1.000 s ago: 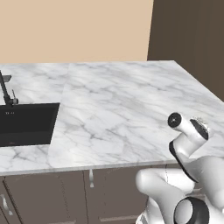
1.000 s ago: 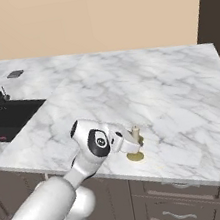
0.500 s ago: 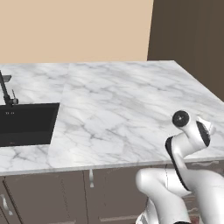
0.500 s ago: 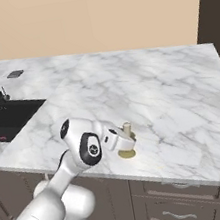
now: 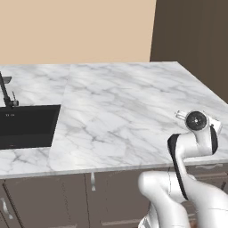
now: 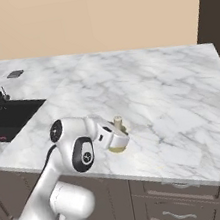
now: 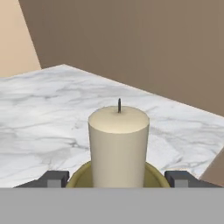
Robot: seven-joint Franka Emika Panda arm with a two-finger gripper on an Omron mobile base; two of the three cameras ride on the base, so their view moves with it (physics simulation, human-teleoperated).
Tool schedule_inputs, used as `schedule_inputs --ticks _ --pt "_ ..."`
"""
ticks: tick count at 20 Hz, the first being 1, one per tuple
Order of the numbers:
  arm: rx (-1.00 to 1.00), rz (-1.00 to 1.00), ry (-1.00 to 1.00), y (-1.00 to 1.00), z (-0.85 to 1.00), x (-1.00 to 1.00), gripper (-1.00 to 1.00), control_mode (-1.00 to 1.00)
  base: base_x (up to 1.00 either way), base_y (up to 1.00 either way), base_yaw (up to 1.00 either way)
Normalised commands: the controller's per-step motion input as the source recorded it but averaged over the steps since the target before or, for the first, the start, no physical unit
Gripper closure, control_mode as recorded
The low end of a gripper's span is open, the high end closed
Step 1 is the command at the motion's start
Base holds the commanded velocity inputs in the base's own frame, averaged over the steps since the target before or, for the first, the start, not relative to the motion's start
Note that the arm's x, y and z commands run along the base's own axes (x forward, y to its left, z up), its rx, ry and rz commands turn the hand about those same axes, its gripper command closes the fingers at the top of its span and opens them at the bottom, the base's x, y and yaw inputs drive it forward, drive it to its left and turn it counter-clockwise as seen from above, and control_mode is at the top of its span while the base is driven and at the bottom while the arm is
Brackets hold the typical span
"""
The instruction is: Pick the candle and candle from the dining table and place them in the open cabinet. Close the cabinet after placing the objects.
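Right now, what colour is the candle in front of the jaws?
Pale cream candle, seen best in the hand view.

The white Franka Panda arm with dark joints (image 6: 74, 156) rose from its base, bent sharply at the elbow and reached low and forward, its wrist turned so the hand pointed roughly level. The two-finger gripper (image 7: 118, 178) was held with its jaws spread wide, one small dark fingertip (image 7: 53, 178) at either side of the hand view's lower edge.
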Motion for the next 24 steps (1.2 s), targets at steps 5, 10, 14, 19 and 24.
schedule_inputs --ticks 5,10,14,19,24 --pt "0.02 0.12 -0.21 0.26 0.37 -0.2 1.0 -1.0 0.0 0.0 0.0" --pt "0.01 0.07 -0.08 0.27 0.39 -0.19 1.0 -1.0 0.0 0.0 0.0" --pt "0.0 0.0 0.0 0.25 0.42 -0.2 1.0 -1.0 0.0 0.0 0.0" --pt "0.0 0.0 -0.01 0.29 0.29 -0.28 1.0 -1.0 0.0 0.0 0.0" --pt "0.0 -0.01 -0.1 0.27 0.09 -0.34 1.0 -1.0 0.0 0.0 0.0"
